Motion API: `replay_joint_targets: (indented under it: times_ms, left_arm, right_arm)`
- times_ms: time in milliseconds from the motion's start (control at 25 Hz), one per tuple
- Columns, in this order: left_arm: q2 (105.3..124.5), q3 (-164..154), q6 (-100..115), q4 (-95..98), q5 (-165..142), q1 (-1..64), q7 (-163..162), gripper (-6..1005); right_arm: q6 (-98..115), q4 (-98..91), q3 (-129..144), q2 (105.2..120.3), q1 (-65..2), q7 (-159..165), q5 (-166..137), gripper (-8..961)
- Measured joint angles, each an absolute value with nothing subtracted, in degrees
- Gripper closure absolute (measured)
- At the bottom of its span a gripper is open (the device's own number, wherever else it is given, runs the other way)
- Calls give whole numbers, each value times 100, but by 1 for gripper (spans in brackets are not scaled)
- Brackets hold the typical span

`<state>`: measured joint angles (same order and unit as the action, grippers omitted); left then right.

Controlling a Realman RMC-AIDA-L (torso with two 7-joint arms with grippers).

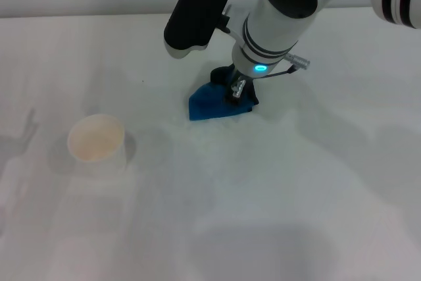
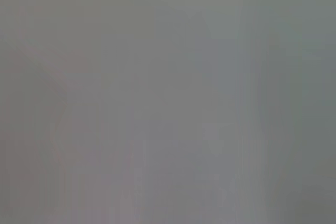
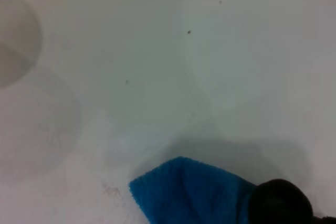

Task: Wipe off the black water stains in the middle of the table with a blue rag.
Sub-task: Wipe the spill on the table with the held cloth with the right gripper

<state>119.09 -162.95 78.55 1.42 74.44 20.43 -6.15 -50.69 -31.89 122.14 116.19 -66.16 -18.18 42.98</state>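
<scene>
The blue rag [image 1: 214,104] lies bunched on the white table [image 1: 276,215] near its middle. My right gripper [image 1: 238,91] comes down on the rag's right end from above, its black fingers shut on the cloth and pressing it to the tabletop. In the right wrist view the rag [image 3: 189,192] shows with one black fingertip [image 3: 278,200] against it. Of the black water stains only tiny dark specks [image 3: 189,31] and a faint brownish smear [image 3: 107,187] beside the rag show; no dark blotch is visible. The left gripper is out of view, and its wrist view is blank grey.
A white paper cup [image 1: 97,143] stands upright on the left of the table, well apart from the rag. Only its shadow shows in the right wrist view. The right arm's bulk hangs over the table's far middle.
</scene>
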Motion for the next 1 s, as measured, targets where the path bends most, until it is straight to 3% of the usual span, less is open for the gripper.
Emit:
replay_joint_targets:
  times_ms: [1000]
  left_arm:
    - [11900,-16295,7830,175,7420,2092,-615,112]
  right_arm:
    - [-6989,-3722,12374,11619,-6364,-4875,7228,897]
